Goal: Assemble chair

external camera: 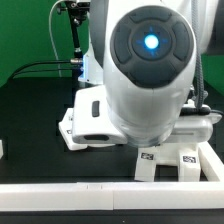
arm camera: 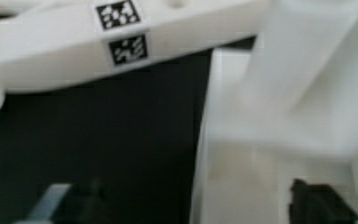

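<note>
The big white robot arm (external camera: 150, 60) hangs over the black table (external camera: 30, 115). A white chair panel (arm camera: 265, 120) sits between the fingers (arm camera: 307, 195), which stand wide apart and do not squeeze it. A tagged chair piece (arm camera: 123, 45) lies just past the fingertips.

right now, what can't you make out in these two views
- wrist view: the white panel is blurred, so its shape and whether it touches the end effector cannot be told.
- exterior view: the robot arm hides the end effector and most of the white chair pieces.
- exterior view: a small white object is cut off by that view's left edge.
</note>
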Motion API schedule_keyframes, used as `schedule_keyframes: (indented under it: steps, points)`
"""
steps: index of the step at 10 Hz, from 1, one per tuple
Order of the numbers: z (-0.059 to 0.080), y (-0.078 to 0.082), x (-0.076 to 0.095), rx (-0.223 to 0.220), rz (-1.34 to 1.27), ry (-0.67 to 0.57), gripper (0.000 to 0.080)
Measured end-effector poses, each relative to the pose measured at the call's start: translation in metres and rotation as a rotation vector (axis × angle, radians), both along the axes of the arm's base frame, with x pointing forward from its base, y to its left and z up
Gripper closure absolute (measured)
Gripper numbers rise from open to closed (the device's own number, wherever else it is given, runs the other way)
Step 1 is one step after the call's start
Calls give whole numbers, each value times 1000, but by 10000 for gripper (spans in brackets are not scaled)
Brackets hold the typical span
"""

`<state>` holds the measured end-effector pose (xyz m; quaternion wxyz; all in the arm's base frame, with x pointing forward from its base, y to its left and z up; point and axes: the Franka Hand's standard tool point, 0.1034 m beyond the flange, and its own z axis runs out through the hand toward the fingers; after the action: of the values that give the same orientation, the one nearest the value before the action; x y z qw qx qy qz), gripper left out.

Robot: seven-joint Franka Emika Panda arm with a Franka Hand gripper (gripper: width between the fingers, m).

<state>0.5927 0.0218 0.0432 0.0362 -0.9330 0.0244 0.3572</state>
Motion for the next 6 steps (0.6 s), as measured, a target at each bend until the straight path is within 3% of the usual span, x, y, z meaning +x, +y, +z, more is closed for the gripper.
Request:
schedule_keyframes:
  steps: [1,4,6]
  points:
    - [10,-8,9,4,-4,-89,181]
    - [34,-34,8,-6,-25,-333,151]
    - [38,-35,-5,-22,-35,-442,151]
